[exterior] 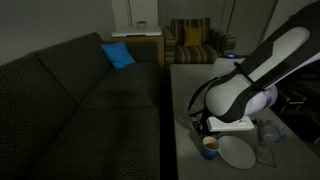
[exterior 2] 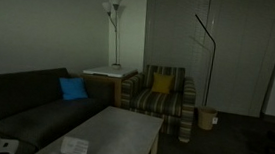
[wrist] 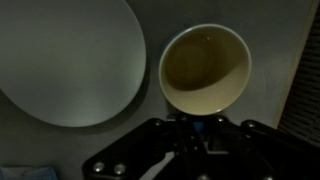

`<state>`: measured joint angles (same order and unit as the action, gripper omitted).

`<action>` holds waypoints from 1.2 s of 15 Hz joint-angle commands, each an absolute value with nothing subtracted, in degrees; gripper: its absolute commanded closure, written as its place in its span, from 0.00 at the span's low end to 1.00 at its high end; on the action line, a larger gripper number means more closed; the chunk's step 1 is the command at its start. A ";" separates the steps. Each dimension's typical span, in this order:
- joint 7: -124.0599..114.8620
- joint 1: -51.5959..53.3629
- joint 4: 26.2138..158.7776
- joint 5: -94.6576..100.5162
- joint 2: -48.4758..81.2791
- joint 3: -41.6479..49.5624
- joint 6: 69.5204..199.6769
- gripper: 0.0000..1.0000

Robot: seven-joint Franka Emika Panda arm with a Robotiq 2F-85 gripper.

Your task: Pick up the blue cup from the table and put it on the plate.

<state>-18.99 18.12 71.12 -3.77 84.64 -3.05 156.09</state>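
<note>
The gripper (wrist: 196, 128) is sitting with the cup (wrist: 205, 68) just ahead of its jaws, mouth upward, near rim reaching them, the plate (wrist: 70, 60) lying beside it; whether the jaws are pinching that rim cannot be told.

We count one cup (wrist: 205, 68) and one plate (wrist: 62, 60) on one tabletop (exterior: 185, 100), and one arm (exterior: 255, 75). Farther off we count one sofa (exterior: 70, 100), one armchair (exterior 2: 166, 100) and one side table (exterior 2: 107, 76) between them. There are two cushions, a blue cushion (exterior: 117, 54) and a yellow cushion (exterior 2: 162, 84), and two lamps, a white lamp (exterior 2: 114, 5) and an arched lamp (exterior 2: 209, 68). We count one bin (exterior 2: 206, 118), right of the armchair.
</note>
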 commanded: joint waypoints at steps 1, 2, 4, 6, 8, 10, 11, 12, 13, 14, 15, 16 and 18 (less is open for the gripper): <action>-15.72 17.62 69.53 -3.52 84.63 -3.73 153.92 0.97; -15.17 17.66 68.99 -3.28 84.62 -3.60 153.46 0.97; -14.37 17.81 67.66 -2.90 84.55 -3.07 152.60 0.97; -14.09 17.93 66.43 -2.62 84.51 -2.57 151.90 0.97; -14.21 17.73 65.23 -2.58 84.48 -2.20 149.86 0.97; -14.27 17.26 63.93 -2.52 84.47 -1.81 146.01 0.97; -14.66 17.27 64.39 -2.58 83.84 -1.21 144.47 0.97; -14.70 17.17 64.20 -2.51 83.63 -0.80 142.69 0.97; -14.78 17.08 64.29 -2.49 83.41 -0.33 141.46 0.97; -14.76 16.96 64.33 -2.53 83.27 0.11 140.40 0.97; -14.86 16.87 64.24 -2.67 83.24 0.44 139.64 0.97; -14.96 16.88 64.31 -2.68 83.14 0.83 139.19 0.97; -15.41 16.95 64.53 -2.82 83.22 1.56 139.12 0.97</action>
<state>-15.31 17.19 63.90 -3.17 84.29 0.80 141.31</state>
